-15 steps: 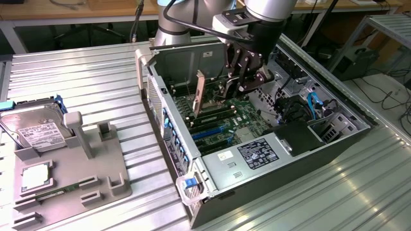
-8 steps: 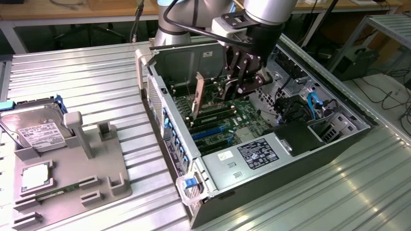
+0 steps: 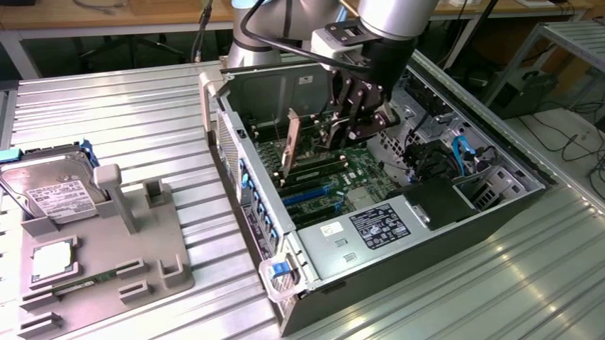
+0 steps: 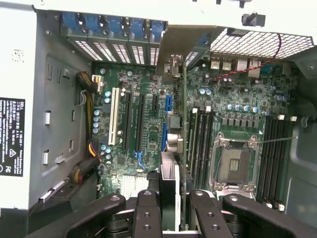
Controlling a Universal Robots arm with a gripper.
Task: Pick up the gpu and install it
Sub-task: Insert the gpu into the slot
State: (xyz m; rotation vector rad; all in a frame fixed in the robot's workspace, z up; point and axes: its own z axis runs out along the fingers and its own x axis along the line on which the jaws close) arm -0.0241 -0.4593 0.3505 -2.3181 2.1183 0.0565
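My gripper (image 3: 352,124) reaches down into the open computer case (image 3: 492,205) and is shut on the gpu (image 3: 317,142). The card stands on edge over the green motherboard (image 3: 364,180), and its long metal bracket (image 3: 291,145) points at the rear wall of the case. In the wrist view the gpu (image 4: 173,183) shows edge-on between the two black fingers (image 4: 148,213), my gripper (image 4: 174,210) clamped on its near end. The bracket (image 4: 181,47) lies by the rear slot openings. The card runs along the blue expansion slot (image 4: 164,134). I cannot tell whether it touches the slot.
Memory modules (image 4: 200,144) and the CPU socket (image 4: 237,163) lie beside the card. Blue latches (image 3: 255,205) line the rear of the case. Outside the case, a grey fixture (image 3: 142,248) carries a silver hard drive (image 3: 52,188) and a green memory stick (image 3: 81,285).
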